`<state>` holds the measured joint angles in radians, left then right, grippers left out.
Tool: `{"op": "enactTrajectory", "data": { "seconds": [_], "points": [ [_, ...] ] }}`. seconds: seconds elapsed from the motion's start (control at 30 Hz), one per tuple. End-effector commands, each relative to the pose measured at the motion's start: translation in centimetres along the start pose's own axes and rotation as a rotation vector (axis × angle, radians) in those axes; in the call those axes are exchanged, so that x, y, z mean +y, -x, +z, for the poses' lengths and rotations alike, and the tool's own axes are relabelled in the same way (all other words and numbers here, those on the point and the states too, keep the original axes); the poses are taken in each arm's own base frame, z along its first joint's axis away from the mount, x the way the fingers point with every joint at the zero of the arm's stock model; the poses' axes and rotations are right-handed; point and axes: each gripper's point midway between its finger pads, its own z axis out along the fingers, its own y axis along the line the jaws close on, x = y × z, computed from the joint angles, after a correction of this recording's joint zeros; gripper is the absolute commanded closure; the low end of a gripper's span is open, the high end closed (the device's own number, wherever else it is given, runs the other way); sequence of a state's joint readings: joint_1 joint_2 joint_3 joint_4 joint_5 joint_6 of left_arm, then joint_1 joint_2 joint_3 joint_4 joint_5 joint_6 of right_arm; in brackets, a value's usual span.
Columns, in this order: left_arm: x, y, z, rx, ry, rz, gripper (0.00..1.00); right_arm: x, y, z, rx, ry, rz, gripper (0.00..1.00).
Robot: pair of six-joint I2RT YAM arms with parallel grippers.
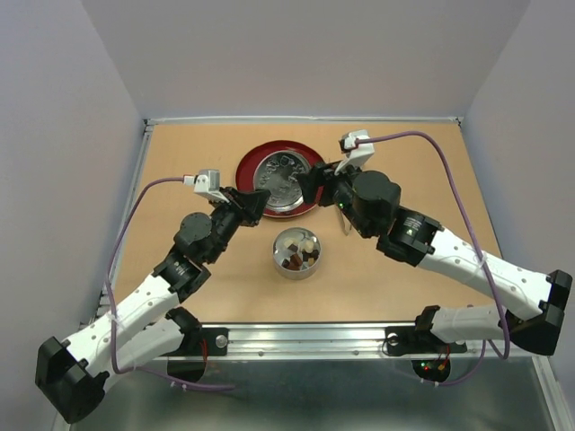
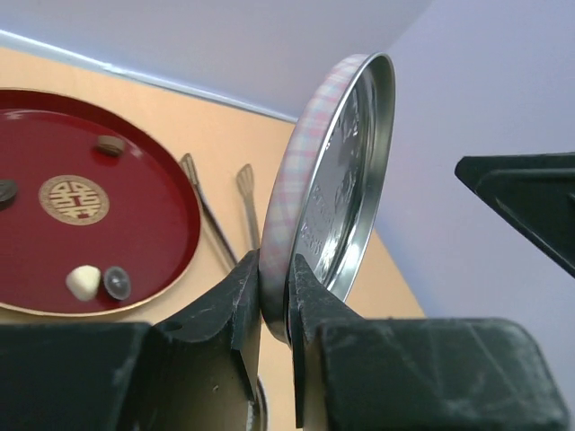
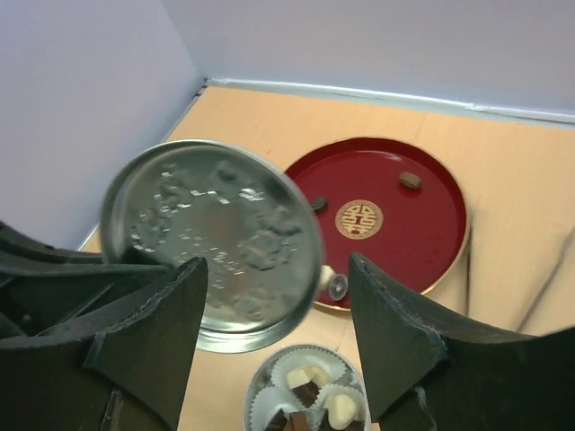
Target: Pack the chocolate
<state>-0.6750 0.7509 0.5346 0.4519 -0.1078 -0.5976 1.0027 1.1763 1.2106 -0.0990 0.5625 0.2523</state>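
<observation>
Nearest the arms, the round tin (image 1: 296, 253) sat on the bench (image 1: 404, 180), its white paper cups (image 3: 286, 366) already holding some of the chocolate (image 3: 306, 392). Beyond it, the left fingers (image 2: 256, 296) were clenched on the rim of the lid (image 2: 341, 180), holding it up over the red tray (image 3: 422, 224). The right fingers (image 1: 310, 186) stood spread apart, gripping nothing. Farther back, a few pieces (one cream, the others dark) lay loose on that tray, with the tongs (image 2: 210, 215) just beside it. Such pieces looked light, hard, probably slippery and easily marked. A gentle pinch across the sides, one at a time, seemed best.
</observation>
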Motion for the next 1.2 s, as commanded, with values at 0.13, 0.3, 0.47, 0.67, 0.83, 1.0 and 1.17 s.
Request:
{"op": "enactTrajectory", "data": {
  "seconds": [0.13, 0.3, 0.47, 0.67, 0.83, 1.0, 1.17],
  "points": [
    [1.6, 0.8, 1.2, -0.018, 0.196, 0.138, 1.00, 6.8, 0.2, 2.0, 0.027, 0.238, 0.139, 0.35],
    [1.6, 0.3, 1.0, -0.014, 0.227, 0.170, 1.00, 7.9, -0.2, 2.9, 0.050, 0.258, 0.162, 0.39],
    [1.0, -0.9, 1.2, 0.015, 0.239, 0.219, 1.00, 9.2, -1.5, 3.7, 0.092, 0.287, 0.190, 0.39],
    [0.7, -1.1, 1.1, 0.007, 0.274, 0.265, 1.00, 9.7, -2.5, 4.6, 0.114, 0.282, 0.201, 0.40],
    [0.3, -1.2, 0.6, 0.004, 0.292, 0.316, 1.00, 9.3, -3.4, 5.1, 0.136, 0.246, 0.208, 0.40],
    [0.0, -1.3, 0.4, 0.009, 0.309, 0.405, 1.00, 8.4, -4.8, 6.0, 0.184, 0.170, 0.175, 0.40],
    [-0.8, -1.9, 0.2, 0.030, 0.321, 0.548, 1.00, 7.7, -5.8, 6.3, 0.234, 0.110, 0.157, 0.40]
  ]
}}
